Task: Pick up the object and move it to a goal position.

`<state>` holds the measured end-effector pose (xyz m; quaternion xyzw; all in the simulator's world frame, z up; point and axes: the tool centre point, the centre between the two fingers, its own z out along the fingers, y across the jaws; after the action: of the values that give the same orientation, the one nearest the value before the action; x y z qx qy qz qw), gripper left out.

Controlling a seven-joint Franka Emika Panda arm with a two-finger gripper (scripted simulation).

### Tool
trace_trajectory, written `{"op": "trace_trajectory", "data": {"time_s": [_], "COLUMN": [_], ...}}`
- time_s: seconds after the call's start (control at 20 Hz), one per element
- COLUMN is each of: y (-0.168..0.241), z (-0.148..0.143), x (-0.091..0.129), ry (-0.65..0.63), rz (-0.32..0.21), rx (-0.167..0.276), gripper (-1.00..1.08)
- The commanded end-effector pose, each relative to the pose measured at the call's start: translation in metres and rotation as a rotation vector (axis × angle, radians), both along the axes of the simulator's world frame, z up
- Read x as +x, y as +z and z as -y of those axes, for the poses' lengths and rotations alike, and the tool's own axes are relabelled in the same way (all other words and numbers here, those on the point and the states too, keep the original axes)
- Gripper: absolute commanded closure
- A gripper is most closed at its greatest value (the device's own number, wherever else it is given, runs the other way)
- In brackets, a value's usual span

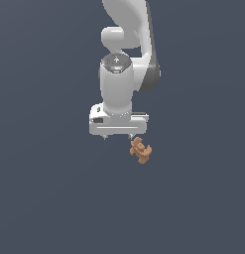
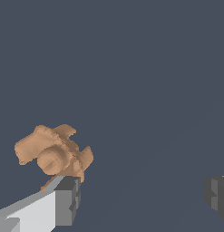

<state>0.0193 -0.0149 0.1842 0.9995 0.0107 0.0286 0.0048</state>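
You are looking at the arm (image 1: 125, 54) hanging straight down over a plain dark grey floor (image 1: 44, 198), with the white gripper (image 1: 117, 137) pointing at the ground. In the exterior view, only the two short fingertips are peeking out below the gripper head, one near each end of it.

The wrist view is showing you the fingers (image 2: 67, 200) spread wide apart, one grey pad at each side of the picture, with open floor between them. Nothing is sitting in that gap.

The figurine (image 1: 140, 150) is lying just below the gripper head, off toward the exterior view's right, under the fingertip on that side. In the wrist view the figurine (image 2: 53, 152) is showing right against the tip of one finger, on its outer side rather than between the pads. Whether the two are touching, you cannot tell from these views. Its stubby limbs are sticking out in several directions.
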Motion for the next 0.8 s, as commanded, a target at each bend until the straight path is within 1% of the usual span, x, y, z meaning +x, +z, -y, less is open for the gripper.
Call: {"op": "trace_trajectory", "data": {"time_s": [0.0,0.3,0.75], "y": [-0.003,-0.015,-0.04], "z": [-0.005,-0.024,-0.069], "x": [0.0,-0.001,-0.006], "ry": [0.032,0.166,0.469], "rz": [-0.003,-0.016,-0.043], "rx": [-0.002,-0.008,-0.014], "gripper": [-0.92,-0.92,-0.92]}}
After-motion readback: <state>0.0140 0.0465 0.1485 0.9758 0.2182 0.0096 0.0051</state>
